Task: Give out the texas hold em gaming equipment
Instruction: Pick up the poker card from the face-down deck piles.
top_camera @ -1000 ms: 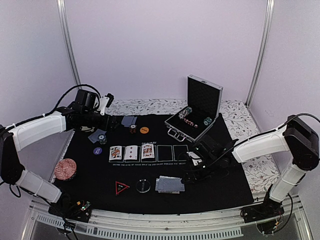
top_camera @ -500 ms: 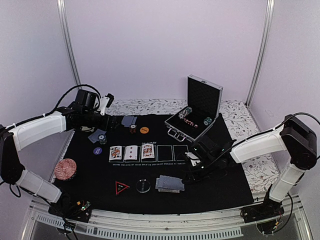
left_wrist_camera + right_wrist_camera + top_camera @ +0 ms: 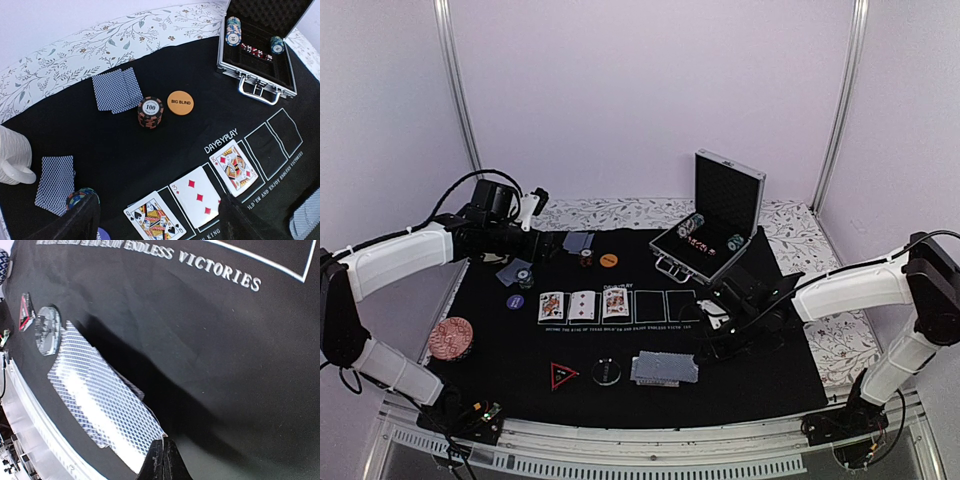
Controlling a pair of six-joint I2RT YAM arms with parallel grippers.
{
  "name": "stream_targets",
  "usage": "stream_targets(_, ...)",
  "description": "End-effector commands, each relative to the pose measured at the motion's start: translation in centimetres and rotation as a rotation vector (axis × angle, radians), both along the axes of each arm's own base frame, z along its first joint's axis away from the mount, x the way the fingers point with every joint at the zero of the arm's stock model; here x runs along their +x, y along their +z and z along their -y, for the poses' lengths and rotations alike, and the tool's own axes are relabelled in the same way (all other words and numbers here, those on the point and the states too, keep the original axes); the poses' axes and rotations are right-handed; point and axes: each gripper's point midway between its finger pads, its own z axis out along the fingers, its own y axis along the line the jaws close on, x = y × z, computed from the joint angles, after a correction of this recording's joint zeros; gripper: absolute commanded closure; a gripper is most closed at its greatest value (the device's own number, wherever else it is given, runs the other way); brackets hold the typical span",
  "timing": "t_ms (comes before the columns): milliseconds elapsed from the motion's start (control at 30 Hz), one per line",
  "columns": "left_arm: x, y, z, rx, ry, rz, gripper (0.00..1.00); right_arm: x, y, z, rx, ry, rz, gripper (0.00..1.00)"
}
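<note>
Three face-up cards (image 3: 195, 197) lie on the bench (image 3: 790, 225) under the left end effector (image 3: 160, 222), spread wide. The right end effector (image 3: 162, 460) is pinched closed at the corner of the grey-blue-backed card pile (image 3: 100, 400) near the front edge.

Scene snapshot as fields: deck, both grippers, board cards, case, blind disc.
deck: face down, fanned, near edge of the mat
left gripper: open, empty, above the mat
right gripper: shut, tips at the deck's corner; whether it pinches a card, cannot tell
board cards: three face up, two outlines bare
case: open, chips inside
Big Blind disc: beside 100 chip stack
</note>
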Motion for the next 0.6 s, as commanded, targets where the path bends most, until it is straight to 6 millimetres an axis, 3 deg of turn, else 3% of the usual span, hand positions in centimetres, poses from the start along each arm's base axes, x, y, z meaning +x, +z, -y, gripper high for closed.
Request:
stream_targets(0, -0.1, -0.4, 0.3, 0.004, -0.020, 0.000, 0.16, 0.6, 2.6, -0.8, 0.042, 0.033, 0.061, 0.97)
stream_targets(133, -0.1, -0.2, 0.4, -0.001, -0.027, 0.003, 0.16, 0.8, 4.7, -1.6, 0.107, 0.070, 0.102, 0.97)
stream_targets(300, -0.4, 0.2, 0.9, -0.025, -0.052, 0.005, 0.16, 0.7, 5.9, -1.8, 0.148, 0.106, 0.123, 0.98)
stream_targets(567, -2.1, 1.0, 3.9, -0.107, -0.199, 0.012, 0.20, 0.9, 8.6, -2.3, 0.236, 0.151, 0.188, 0.98)
